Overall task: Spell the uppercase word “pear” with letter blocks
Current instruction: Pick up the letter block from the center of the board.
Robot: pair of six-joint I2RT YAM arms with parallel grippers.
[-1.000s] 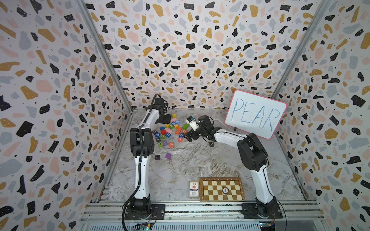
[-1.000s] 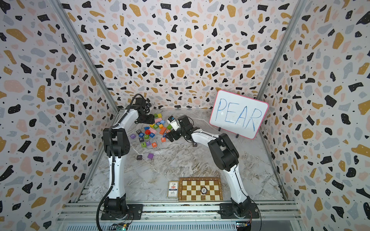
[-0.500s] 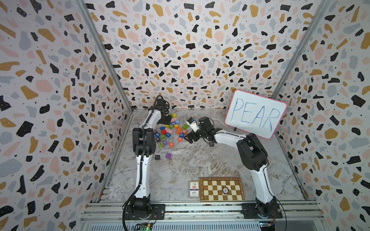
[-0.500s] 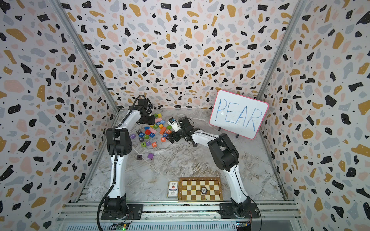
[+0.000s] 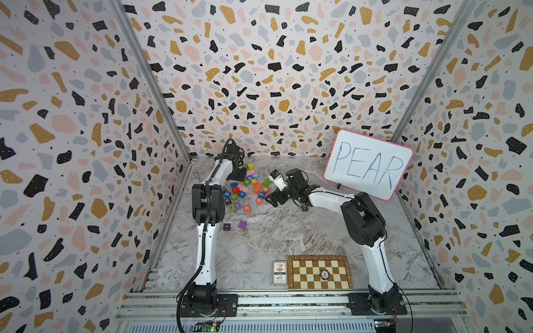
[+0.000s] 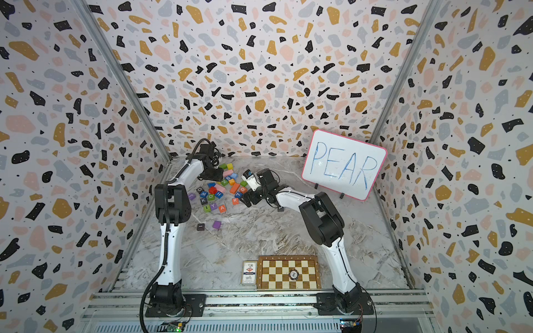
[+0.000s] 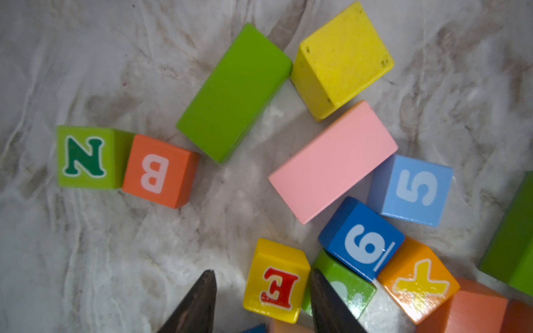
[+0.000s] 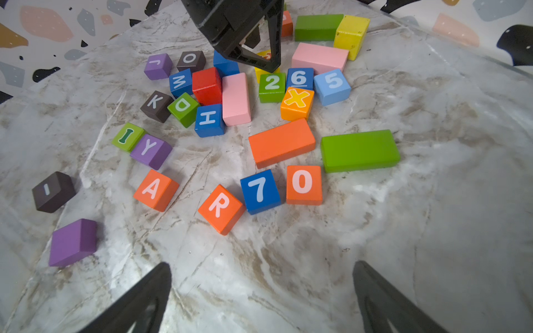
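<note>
Left gripper (image 7: 262, 272): partly open and low over the table (image 7: 86, 259), its jaws on either side of the E block (image 7: 275, 281); nothing is clamped yet.
Contact: one finger (image 7: 326, 299) stands at the block's side, wedged in next to the green 2 block (image 7: 343, 285); the other finger (image 7: 199, 299) stands off, with bare table between it and the block.
E block: it sits flat with its red letter up, in the heap by the far left corner of the table.
Closing well: the free finger should travel the whole gap, so expect the block to slide or twist a little. Shifting the wrist to centre it first would give a squarer hold on two flat faces.
Lifting well: go straight up, since the blue 6 block (image 7: 362, 239) and the 2 block crowd that side and could be dragged along.
Right gripper (image 8: 261, 265): wide open and empty, it hovers over bare table at the heap's right edge.
A block (image 8: 155, 189) and R block (image 8: 220, 208): both lie letter-up just ahead of those jaws, apart from each other and easy to reach.
P block (image 5: 305, 207): it lies alone toward the right edge from the heap, beneath the right arm, and makes a sensible start for the row.
Placing: leave room beside E for two more blocks.
</note>
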